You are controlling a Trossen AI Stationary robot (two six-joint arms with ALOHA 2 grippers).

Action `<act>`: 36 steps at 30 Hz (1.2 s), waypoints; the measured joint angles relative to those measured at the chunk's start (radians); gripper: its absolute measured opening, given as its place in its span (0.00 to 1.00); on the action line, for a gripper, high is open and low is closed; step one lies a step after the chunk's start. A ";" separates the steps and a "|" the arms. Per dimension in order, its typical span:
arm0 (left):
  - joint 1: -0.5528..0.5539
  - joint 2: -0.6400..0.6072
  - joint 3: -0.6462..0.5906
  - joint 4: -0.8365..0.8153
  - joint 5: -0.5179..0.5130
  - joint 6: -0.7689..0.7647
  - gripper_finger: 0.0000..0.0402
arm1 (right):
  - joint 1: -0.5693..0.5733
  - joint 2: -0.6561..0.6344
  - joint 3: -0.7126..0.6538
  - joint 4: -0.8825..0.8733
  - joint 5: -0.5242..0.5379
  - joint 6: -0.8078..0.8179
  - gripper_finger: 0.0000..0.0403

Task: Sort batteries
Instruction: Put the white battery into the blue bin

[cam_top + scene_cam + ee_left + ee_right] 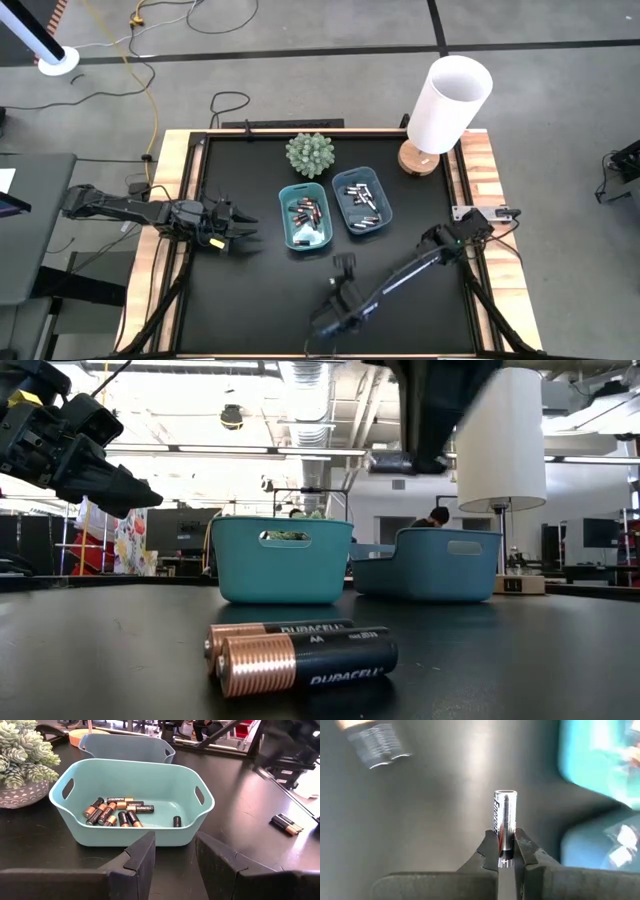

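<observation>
Two teal trays stand mid-table. The left tray [305, 222] [131, 795] holds several dark, copper-ended batteries [117, 811]. The right tray [362, 200] holds silvery ones. Two more dark batteries [300, 655] [286, 824] lie side by side on the table near its front edge. My left gripper [238, 226] [175, 852] is open and hovers left of the left tray, pointing at it. My right gripper [343, 264] [506, 840] is raised in front of the trays, shut on a silvery battery [504, 812]. My right gripper pinches the silvery battery between its two fingertips, on the battery's near end [505, 834]. The battery lies along the fingers and most of its length sticks out past them. It is lifted clear of the table.
A small potted succulent [310, 153] stands behind the trays, and a white-shaded lamp on a wooden base [445, 105] occupies the far right corner. Bare black table lies left of and in front of the trays.
</observation>
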 joint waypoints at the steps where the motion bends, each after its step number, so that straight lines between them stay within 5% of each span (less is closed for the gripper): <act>1: 0.000 0.000 0.000 0.001 0.000 0.000 0.34 | -0.012 -0.012 0.000 -0.032 0.021 0.046 0.05; 11: 0.000 0.002 0.000 0.000 0.000 0.000 0.34 | -0.180 -0.159 -0.004 -0.033 0.261 0.175 0.05; 20: 0.000 0.002 0.000 0.000 0.000 0.000 0.34 | -0.416 -0.284 -0.051 -0.033 0.288 0.180 0.05; 27: 0.000 0.002 0.000 0.001 0.000 0.000 0.34 | -0.556 -0.464 -0.451 0.104 0.269 0.254 0.05; 36: 0.000 0.002 0.000 0.001 0.000 0.000 0.34 | -0.675 -0.704 -1.005 0.672 -0.067 0.309 0.05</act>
